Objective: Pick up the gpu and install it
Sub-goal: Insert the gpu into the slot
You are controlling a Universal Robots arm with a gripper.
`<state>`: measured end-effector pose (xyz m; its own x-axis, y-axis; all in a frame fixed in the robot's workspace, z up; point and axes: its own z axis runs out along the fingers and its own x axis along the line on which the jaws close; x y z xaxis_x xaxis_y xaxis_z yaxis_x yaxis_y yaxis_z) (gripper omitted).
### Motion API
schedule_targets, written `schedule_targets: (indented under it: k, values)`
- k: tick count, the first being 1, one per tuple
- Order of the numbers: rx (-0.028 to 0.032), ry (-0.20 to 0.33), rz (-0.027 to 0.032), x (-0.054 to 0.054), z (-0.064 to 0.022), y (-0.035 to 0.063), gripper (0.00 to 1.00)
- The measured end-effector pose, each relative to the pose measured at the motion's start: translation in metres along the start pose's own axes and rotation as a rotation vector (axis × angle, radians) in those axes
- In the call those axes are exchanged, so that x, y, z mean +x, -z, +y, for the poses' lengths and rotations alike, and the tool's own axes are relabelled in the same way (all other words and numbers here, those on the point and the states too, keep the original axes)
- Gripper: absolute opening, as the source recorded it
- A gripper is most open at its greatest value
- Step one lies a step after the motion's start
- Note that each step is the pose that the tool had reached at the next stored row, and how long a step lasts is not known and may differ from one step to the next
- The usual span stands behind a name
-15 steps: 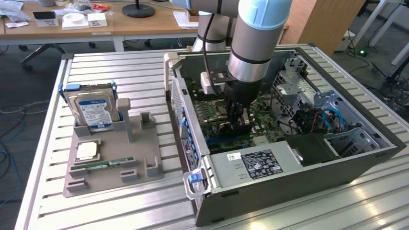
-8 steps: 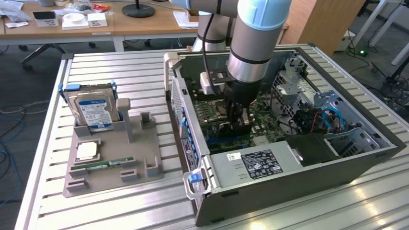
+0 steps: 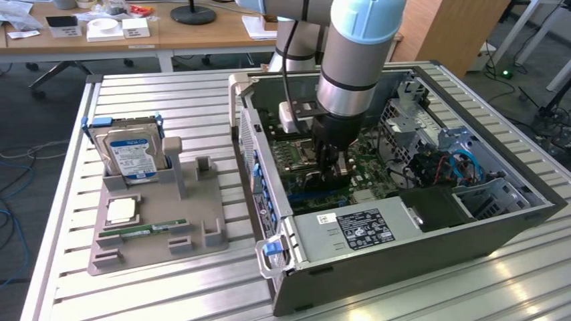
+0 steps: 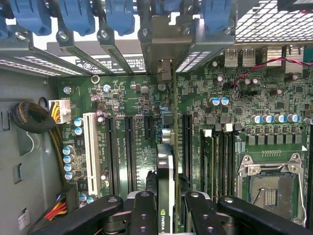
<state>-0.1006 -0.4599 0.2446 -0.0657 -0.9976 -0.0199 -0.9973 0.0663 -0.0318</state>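
A black two-fingered robot hand (image 4: 165, 205) grips the flat green-and-black gpu (image 4: 166, 161) edge-on, just above the green motherboard (image 4: 274, 98) inside the open grey computer case (image 3: 392, 261).

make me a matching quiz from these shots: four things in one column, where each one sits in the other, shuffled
Things:
1. gpu
2. hard drive
3. memory stick
4. power supply

Places:
A. lying flat near the front of the grey holder tray
B. held edge-on in the pincer, over the motherboard slots
C. standing upright at the back of the grey holder tray
D. inside the computer case, at its near corner in the exterior view

Pairs: 1-B, 2-C, 3-A, 4-D
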Motion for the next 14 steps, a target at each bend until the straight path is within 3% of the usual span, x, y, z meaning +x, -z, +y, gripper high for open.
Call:
schedule_targets:
  k: [14]
  values:
    - [0.0001, 0.000, 0.0001, 0.0001, 0.0001, -0.0029, 0.27]
